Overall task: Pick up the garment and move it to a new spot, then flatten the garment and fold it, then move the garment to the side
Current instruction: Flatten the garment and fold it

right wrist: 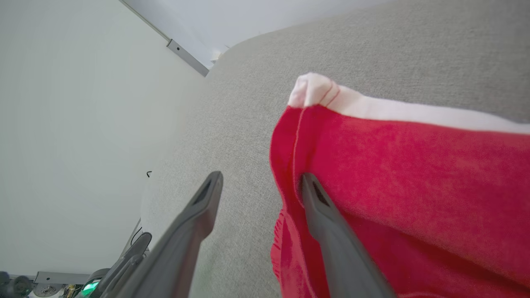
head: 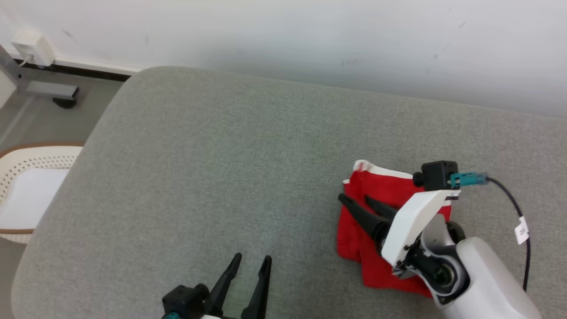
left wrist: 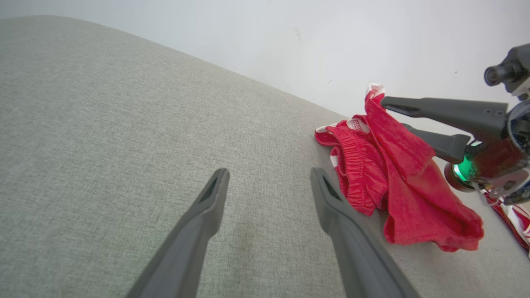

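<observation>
Red cloth is what we look at first: the garment [head: 352, 241] lies bunched on the right part of the grey cushion [head: 221, 155], partly under the right arm. In the head view its long axis runs from far to near, leaning a little to the right at the near end. Its white trim [head: 381, 169] marks the far end, which points toward the wall [head: 310, 35]. From the left wrist camera the garment [left wrist: 414, 198] shows a gathered, ribbed edge [left wrist: 356, 165] on the side facing the left arm, and one corner stands up off the heap. We take it for a pair of shorts, though the crumpling makes that hard to confirm.

The right gripper [head: 354, 198] reaches in from the lower right and hangs over the cloth, its fingers aimed up and to the left in the head view and slanting down toward the cushion. Its jaws stand apart and clamp nothing. In its own camera the right gripper [right wrist: 261, 177] has one finger over bare cushion and the other lying against the garment [right wrist: 393, 174] at the red hem, below the white band [right wrist: 372, 109]. A dark cable [head: 514, 204] loops from its wrist camera.

The left gripper [head: 252, 258] sits low at the near edge, well apart from the cloth, fingers pointing away from us. Its own camera shows the left gripper [left wrist: 269, 171] spread wide over plain fabric.
</observation>
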Available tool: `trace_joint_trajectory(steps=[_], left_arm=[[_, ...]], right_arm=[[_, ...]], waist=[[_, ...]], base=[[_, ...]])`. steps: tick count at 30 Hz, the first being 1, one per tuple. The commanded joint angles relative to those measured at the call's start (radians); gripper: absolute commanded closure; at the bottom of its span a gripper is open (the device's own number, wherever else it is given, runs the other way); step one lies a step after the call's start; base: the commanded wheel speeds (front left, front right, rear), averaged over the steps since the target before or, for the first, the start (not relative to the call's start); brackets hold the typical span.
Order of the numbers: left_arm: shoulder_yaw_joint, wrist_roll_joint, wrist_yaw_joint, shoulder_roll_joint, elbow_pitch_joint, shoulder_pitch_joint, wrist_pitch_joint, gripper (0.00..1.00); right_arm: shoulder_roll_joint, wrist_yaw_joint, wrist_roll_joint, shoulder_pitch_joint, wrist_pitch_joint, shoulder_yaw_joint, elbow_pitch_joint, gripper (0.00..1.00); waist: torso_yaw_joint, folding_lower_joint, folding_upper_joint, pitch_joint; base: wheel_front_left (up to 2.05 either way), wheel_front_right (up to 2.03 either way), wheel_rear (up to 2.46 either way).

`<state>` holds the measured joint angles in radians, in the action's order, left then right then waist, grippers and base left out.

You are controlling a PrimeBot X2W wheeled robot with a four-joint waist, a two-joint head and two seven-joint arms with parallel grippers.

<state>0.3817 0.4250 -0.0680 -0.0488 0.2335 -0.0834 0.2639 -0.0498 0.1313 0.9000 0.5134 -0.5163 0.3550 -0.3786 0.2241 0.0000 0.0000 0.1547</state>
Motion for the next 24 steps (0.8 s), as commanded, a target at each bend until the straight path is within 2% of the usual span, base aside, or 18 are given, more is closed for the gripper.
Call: trace_joint_trajectory(steps=[1,8,13,17,21,22,24], left_arm=[[-0.006,0.006,0.002,-0.004,0.005,0.013,0.0,0.0],[-0.027,0.005,0.005,-0.004,0.02,0.035,0.0,0.0],[-0.052,0.002,0.01,-0.004,0.013,0.059,0.0,0.0],[-0.077,-0.019,0.011,-0.004,0.003,0.08,0.0,0.0],[-0.104,-0.032,0.01,-0.004,-0.008,0.107,0.0,0.0],[-0.104,-0.032,0.01,-0.004,-0.008,0.107,0.0,0.0],[-0.117,-0.046,0.009,-0.004,-0.015,0.119,0.0,0.0]], right_arm=[[-0.002,-0.002,0.017,0.012,0.023,0.027,-0.008,0.0],[-0.002,-0.002,0.08,-0.006,0.12,0.149,0.011,0.0],[-0.007,-0.002,0.009,-0.044,0.215,0.153,0.073,0.0],[-0.077,-0.002,-0.095,-0.113,0.3,0.106,0.172,0.0],[-0.184,-0.002,-0.234,-0.211,0.398,0.033,0.26,0.0],[-0.184,-0.002,-0.234,-0.211,0.398,0.033,0.26,0.0],[-0.228,-0.002,-0.288,-0.269,0.442,-0.013,0.286,0.0]], waist=[[-0.006,0.0,0.0,-0.009],[-0.026,0.0,0.0,-0.057],[-0.046,0.0,0.0,-0.094],[-0.069,0.0,0.0,-0.125],[-0.093,0.0,0.0,-0.155],[-0.093,0.0,0.0,-0.155],[-0.109,0.0,0.0,-0.168]], base=[[0.0,0.0,0.0],[0.0,0.0,0.0],[0.0,0.0,0.0],[0.0,0.0,0.0],[0.0,0.0,0.0],[0.0,0.0,0.0],[0.0,0.0,0.0]])
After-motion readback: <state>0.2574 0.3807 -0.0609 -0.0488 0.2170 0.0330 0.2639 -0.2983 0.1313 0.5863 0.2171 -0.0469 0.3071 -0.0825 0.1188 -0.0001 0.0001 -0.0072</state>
